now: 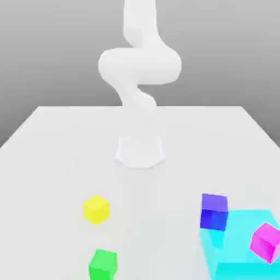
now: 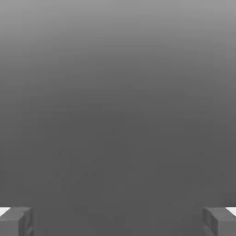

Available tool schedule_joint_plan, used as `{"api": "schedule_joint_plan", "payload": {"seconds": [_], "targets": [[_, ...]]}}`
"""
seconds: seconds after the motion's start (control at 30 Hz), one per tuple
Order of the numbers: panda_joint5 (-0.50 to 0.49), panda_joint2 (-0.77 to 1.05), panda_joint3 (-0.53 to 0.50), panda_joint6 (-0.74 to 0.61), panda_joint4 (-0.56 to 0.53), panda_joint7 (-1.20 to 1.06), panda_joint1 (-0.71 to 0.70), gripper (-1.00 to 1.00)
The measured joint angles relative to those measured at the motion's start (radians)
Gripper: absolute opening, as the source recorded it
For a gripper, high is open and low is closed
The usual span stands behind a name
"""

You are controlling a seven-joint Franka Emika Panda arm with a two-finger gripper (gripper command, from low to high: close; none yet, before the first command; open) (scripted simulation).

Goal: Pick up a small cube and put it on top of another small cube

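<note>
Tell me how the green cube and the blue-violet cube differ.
The green cube is bright green; the blue-violet cube is deep blue-violet. The green cube stands apart on the table; the blue-violet cube sits on the big cyan block, on the exterior view's right. Both look equally small.

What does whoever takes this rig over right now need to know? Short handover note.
Hand: open, holding nothing, fingers wide apart.
Green cube: on the table, near the front edge, in front of the yellow cube.
Blue-violet cube: at the exterior view's right, on the back corner of the large cyan block; magenta cube beside it.
Done: nothing; cubes unstacked.
Left: grasp green, place it on blue-violet.
</note>
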Motion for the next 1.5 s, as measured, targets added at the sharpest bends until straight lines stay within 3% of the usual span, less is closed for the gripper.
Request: {"api": "schedule_joint_plan", "payload": {"seconds": [0.87,1.03,1.07,1.3,1.5], "targets": [[0.043,0.949,-0.063,0.374,-0.133,0.043,-0.073,0.0],[0.065,1.13,-0.043,0.504,-0.106,0.029,-0.093,0.0],[0.068,1.154,-0.039,0.523,-0.101,0.027,-0.096,-1.0],[0.066,1.154,-0.039,0.523,-0.101,0.028,-0.097,-1.0],[0.046,0.96,-0.04,0.372,-0.143,0.051,-0.065,-1.0]]}}
